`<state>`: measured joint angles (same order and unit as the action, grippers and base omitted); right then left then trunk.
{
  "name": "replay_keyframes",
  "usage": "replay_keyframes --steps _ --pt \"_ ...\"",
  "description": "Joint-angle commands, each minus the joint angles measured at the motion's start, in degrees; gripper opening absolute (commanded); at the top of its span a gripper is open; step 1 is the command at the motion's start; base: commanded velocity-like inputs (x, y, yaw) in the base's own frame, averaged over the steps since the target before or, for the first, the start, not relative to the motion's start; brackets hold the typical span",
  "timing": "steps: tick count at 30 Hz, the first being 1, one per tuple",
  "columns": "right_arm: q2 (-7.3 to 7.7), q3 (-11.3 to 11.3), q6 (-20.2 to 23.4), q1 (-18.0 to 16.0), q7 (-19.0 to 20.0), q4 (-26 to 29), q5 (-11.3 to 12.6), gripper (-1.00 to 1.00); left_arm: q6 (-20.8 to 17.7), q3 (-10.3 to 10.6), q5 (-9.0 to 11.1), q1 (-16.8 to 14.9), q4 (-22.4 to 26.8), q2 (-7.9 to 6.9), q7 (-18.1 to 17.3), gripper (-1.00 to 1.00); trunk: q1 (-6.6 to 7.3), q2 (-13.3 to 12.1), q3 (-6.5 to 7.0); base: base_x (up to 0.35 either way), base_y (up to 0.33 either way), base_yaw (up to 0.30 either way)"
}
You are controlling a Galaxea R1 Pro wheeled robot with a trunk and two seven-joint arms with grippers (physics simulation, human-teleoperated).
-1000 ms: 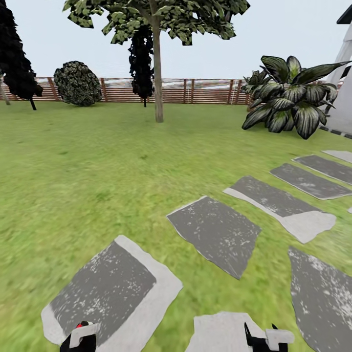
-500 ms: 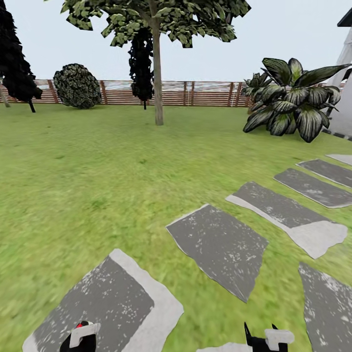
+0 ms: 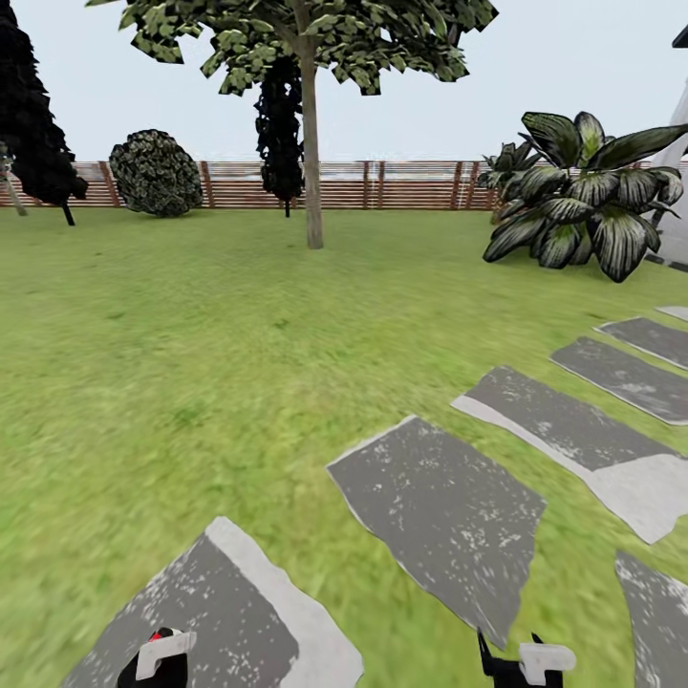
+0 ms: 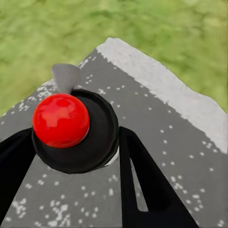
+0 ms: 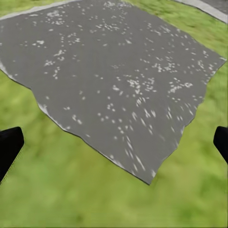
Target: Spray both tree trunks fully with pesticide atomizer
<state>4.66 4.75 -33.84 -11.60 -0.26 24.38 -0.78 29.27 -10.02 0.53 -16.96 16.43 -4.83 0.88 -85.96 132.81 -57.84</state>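
Note:
My left gripper (image 4: 76, 159) is shut on the pesticide atomizer (image 4: 61, 119), whose red round cap, black collar and grey nozzle sit between the black fingers. In the head view this gripper (image 3: 158, 661) is at the bottom edge over a stepping stone (image 3: 205, 612), with the red cap (image 3: 157, 634) just showing. My right gripper (image 3: 521, 662) is low at the bottom right, and the right wrist view has its fingers (image 5: 9, 147) spread wide with nothing between them. One tree (image 3: 296, 38) stands far ahead, with a straight pale trunk (image 3: 311, 162).
Grey stepping stones (image 3: 440, 511) run from the bottom left up to the right across the lawn (image 3: 172, 325). A slatted wooden fence (image 3: 401, 183) closes the back. A round bush (image 3: 155, 174), near-black column trees (image 3: 280, 124) and a striped broad-leaved plant (image 3: 583, 196) stand near it.
The whole head view has shifted: the stones slide toward the bottom and the tree and fence sit a little lower and larger. Both grippers hold the same places in the picture.

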Motion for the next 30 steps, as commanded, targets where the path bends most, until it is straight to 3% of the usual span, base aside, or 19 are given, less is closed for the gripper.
replay_keyframes --steps 1,30 --pt "0.00 0.00 0.00 0.00 0.00 -0.01 0.00 1.00 0.00 0.00 0.00 0.01 0.01 0.00 0.00 -1.00 0.00 0.00 0.00 0.338 0.000 0.008" --pt "0.01 0.04 0.07 -0.01 -0.06 -0.18 0.12 1.00 0.05 -0.04 0.05 0.84 0.49 -0.22 0.00 -1.00 0.00 0.00 0.00 0.338 0.000 0.000"
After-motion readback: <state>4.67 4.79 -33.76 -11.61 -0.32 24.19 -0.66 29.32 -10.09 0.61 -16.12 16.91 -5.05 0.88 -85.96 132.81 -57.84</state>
